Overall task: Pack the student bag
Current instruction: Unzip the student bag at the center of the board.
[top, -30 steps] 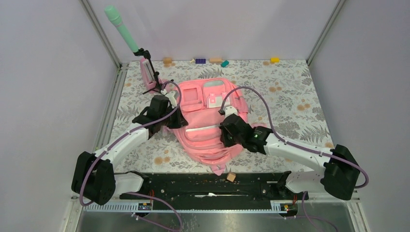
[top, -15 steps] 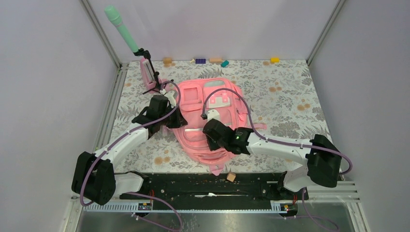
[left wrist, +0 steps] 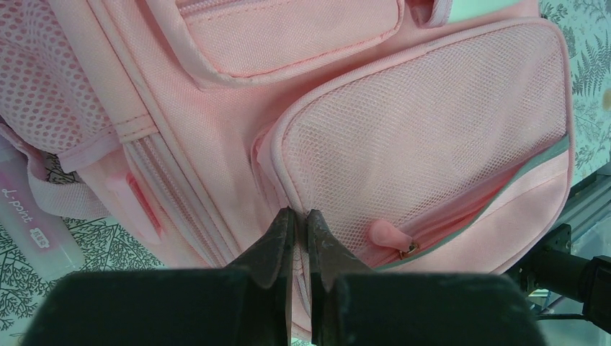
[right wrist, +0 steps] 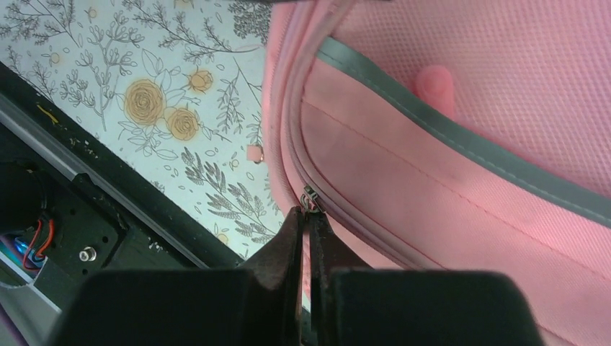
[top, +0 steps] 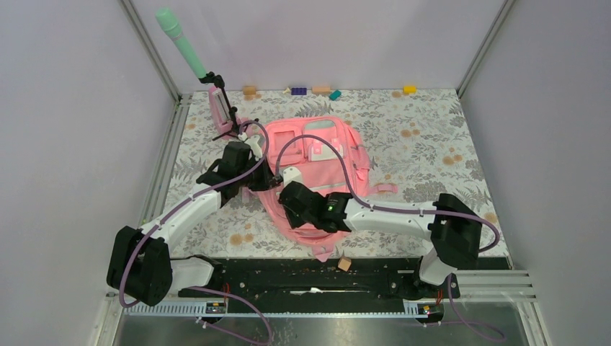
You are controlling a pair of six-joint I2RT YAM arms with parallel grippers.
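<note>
The student bag [top: 324, 155], a large soft pink backpack, lies flat in the middle of the flowered table. My left gripper [top: 268, 180] is at its left side. In the left wrist view that gripper [left wrist: 299, 214] is shut, pinching the bag's fabric at the seam beside the mesh pocket [left wrist: 425, 137]. My right gripper [top: 287, 205] is at the bag's near left edge. In the right wrist view it [right wrist: 306, 213] is shut on the metal zipper pull [right wrist: 310, 196] of the long zip, below the grey strip [right wrist: 461, 140].
A pink stand with a green-tipped stick [top: 184, 47] rises at the back left. Small coloured blocks [top: 317, 90] line the back wall. A wooden cube [top: 344, 264] lies by the black front rail [top: 310, 277]. A pale pink case [left wrist: 32, 216] lies beside the bag.
My right arm has swept left along the bag's near edge, carrying the zipper pull with it. The left arm has stayed put with its grip.
</note>
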